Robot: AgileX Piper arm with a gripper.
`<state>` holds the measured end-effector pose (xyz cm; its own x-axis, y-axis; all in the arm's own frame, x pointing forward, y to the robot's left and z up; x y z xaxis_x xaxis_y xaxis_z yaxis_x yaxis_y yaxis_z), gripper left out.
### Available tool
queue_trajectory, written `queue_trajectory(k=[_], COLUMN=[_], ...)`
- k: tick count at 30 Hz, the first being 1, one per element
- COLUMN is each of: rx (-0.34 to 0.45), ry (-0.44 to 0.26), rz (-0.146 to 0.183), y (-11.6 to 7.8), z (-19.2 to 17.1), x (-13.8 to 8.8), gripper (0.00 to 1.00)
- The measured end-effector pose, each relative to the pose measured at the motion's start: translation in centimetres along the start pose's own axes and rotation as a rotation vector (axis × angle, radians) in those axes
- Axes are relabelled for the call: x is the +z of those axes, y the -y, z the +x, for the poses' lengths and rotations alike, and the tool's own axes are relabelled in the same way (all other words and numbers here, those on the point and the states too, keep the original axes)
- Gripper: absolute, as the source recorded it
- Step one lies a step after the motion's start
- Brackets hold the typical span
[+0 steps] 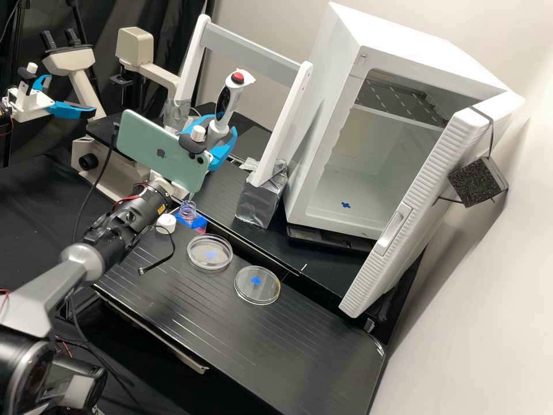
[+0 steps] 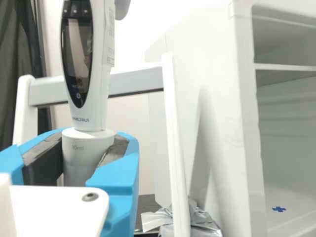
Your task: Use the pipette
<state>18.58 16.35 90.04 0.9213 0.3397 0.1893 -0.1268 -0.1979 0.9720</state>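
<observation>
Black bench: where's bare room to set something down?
Widest in the high view: the black bench between the lower petri dish, white door and front edge. Narrower: between the upper petri dish and that edge. Crowded: around the bottle, white cap and black cable.

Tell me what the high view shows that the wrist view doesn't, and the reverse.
High view: two petri dishes, the open bottle, the white cap beside it, and the red top button of the pipette.
Wrist view: the small buttons above its display.
Both: the pipette held in the gripper, the white frame, and the white cabinet with a blue mark inside.
</observation>
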Motion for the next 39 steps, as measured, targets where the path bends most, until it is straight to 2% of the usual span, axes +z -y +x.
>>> queue_trajectory(k=[4, 5, 7, 14, 19, 22, 28, 30, 32, 36, 39], rx=[0.043, 0.053, 0.074, 0.173, 0.240, 0.250, 0.199, 0.149, 0.107, 0.025, 0.042], ry=[-0.026, -0.023, -0.024, -0.030, -0.056, -0.075, -0.077, -0.096, -0.111, -0.108, -0.091], rz=[0.011, -0.004, 0.008, -0.055, -0.086, -0.100, -0.112, -0.090, -0.084, -0.134, -0.164], y=[-2.1, -2.5, -3.1, -4.1, -4.7, -4.7, -4.0, -3.3, -2.9, -2.6, -3.2], z=[-1.8, -2.2, -3.0, -5.0, -5.8, -6.1, -6.1, -5.7, -5.4, -4.6, -4.4], x=[1.2, 1.6, 2.3, 4.4, 5.4, 5.7, 5.9, 5.8, 5.6, 4.8, 4.5], gripper=[0.00, 0.00, 0.00, 0.00, 0.00, 0.00, 0.00, 0.00, 0.00, 0.00, 0.00])
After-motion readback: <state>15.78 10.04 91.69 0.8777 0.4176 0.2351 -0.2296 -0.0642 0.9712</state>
